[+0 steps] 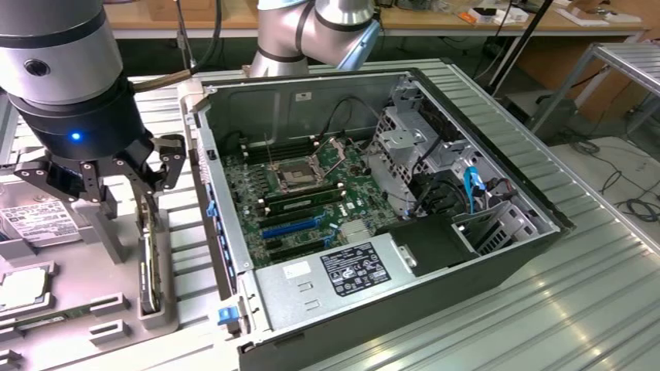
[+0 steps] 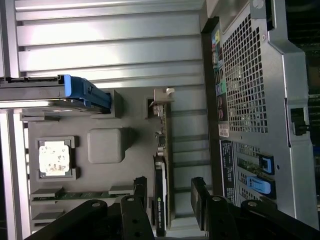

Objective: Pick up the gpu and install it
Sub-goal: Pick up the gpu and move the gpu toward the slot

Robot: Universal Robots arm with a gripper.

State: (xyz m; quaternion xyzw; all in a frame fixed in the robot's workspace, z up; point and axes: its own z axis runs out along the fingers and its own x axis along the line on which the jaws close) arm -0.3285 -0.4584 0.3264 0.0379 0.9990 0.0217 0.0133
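The gpu had a matt black shroud and a plain silver metal end bracket. The tray under it looked like smooth matt grey plastic. The gripper was matt black. The table was ribbed alum., brushed w/ a soft sheen. The PC case was dull grey sheet metal, its rear panel perforated. The blue clips looked like glossy plastic. The CPU lid was pale bare metal.

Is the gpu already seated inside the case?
No: the gpu stands on edge in the grey tray outside the case, with the open jaws on either side of it.
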